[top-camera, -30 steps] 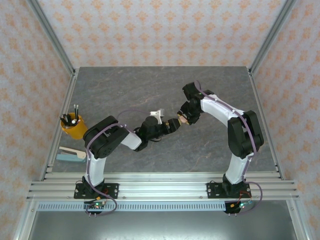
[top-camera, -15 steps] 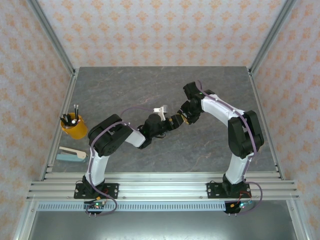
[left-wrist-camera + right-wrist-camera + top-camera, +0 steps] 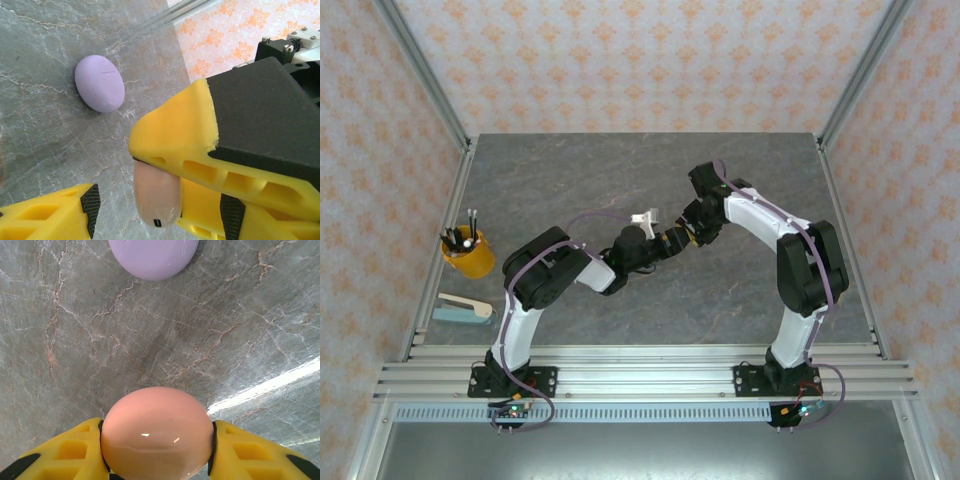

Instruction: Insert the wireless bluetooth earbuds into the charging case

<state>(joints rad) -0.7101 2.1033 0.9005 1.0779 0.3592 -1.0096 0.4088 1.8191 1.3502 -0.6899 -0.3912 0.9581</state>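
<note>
Pink charging case [image 3: 156, 440] sits clamped in the right end effector [image 3: 157, 426]. The left end effector [image 3: 160, 212] stands parted around that case, its left pad apart from it. Farther on, a closed purple case [image 3: 99, 82] lies on the worktop [image 3: 40, 135].

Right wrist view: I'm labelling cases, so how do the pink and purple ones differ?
Grip: the pink case is clamped in the right end effector, while the purple case lies free on the table. Colour: the pink case is peachy, the purple case lilac. Both are smooth and rounded.
</note>
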